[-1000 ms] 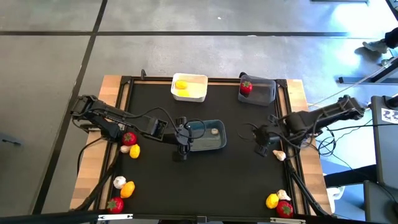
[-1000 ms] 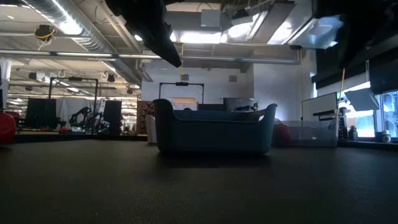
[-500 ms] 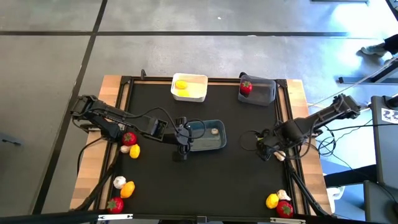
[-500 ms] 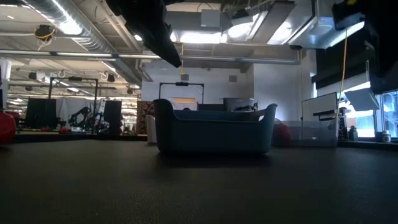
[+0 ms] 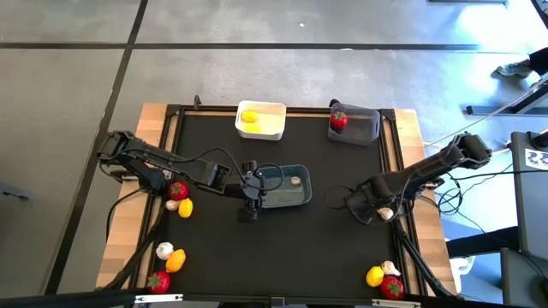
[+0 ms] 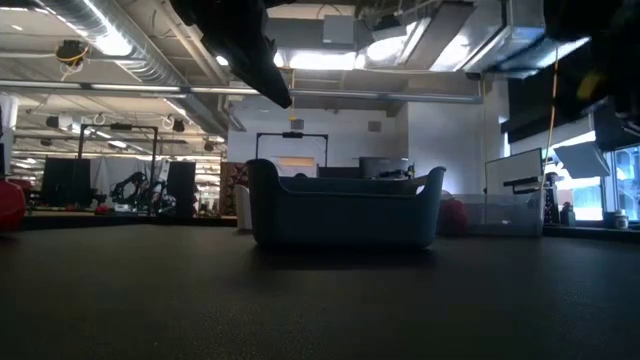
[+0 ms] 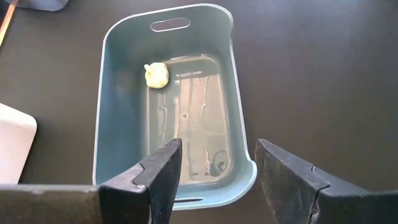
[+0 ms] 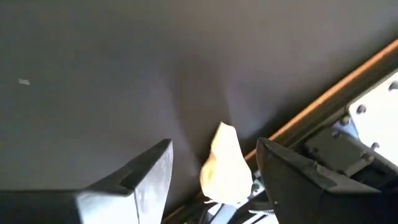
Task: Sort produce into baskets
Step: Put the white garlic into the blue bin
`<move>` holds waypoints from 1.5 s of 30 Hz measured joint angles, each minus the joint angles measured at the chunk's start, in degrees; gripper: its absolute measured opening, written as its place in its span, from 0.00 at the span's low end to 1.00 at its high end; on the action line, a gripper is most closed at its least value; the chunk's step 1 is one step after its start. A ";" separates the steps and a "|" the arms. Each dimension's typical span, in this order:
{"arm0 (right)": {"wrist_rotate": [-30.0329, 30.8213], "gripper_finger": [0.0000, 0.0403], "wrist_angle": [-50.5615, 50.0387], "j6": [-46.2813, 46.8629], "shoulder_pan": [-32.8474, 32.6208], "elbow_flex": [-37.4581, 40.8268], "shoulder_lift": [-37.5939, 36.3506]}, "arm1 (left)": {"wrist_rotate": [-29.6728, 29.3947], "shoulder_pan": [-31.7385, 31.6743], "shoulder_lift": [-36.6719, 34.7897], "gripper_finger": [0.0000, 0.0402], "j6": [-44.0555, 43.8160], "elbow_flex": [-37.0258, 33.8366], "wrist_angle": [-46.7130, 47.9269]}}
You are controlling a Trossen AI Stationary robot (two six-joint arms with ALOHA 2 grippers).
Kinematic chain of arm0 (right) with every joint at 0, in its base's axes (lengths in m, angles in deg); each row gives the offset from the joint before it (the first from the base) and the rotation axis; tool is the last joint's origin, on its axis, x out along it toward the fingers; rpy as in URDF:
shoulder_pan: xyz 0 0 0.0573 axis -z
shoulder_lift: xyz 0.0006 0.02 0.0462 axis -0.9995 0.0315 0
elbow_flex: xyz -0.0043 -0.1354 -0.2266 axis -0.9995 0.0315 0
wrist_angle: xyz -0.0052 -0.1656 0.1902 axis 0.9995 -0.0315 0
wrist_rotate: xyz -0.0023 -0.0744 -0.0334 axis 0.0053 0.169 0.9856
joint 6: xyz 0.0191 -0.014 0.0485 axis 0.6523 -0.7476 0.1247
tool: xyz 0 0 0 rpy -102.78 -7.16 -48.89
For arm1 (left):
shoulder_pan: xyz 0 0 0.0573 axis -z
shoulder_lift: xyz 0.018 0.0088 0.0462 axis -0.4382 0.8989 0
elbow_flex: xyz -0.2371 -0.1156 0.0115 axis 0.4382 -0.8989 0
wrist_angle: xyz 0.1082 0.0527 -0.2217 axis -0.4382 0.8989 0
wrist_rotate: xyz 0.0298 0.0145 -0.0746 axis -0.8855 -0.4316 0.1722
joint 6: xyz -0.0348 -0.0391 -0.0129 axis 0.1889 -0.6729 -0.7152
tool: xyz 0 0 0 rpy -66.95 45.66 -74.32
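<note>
sorted so far: one garlic bulb [image 7: 157, 75] in the blue-grey basket [image 5: 301, 198] mid-tabletop, two yellow pieces [image 5: 249, 117] in the white basket [image 5: 276, 128], one red piece [image 5: 339, 120] in the dark grey basket [image 5: 366, 132] at the far edge. left to sort: red, yellow and whitish pieces [image 5: 179, 198] by the left edge, another cluster [image 5: 165, 265] at the near left corner, a third [image 5: 384, 279] at the near right corner. left gripper [image 7: 212, 163] above the blue-grey basket's near end, fingers apart and empty. right gripper [image 8: 214, 163] low at the right edge, fingers apart astride a garlic bulb [image 8: 225, 165], not clamped. black matte tabletop [image 5: 308, 248] with wooden borders; beyond, a big workshop hall with ceiling lights and ducts.
</note>
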 joint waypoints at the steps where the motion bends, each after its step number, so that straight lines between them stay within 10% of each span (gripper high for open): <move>1: -0.68 0.56 0.78 -0.49 0.44 1.00 0.02 | 0.00 0.00 0.00 0.50 0.00 0.00 -0.04; 23: -6.92 0.48 9.89 -4.87 5.98 11.14 0.57 | 0.04 0.00 0.00 0.50 0.28 0.00 -0.03; 38: -11.99 0.47 8.37 -19.37 9.84 10.94 16.61 | 0.07 0.00 0.00 0.50 0.49 0.00 -0.28; 45: -12.29 0.29 9.54 -20.86 10.00 11.01 16.90 | 0.07 0.00 0.00 0.50 0.20 0.00 -0.28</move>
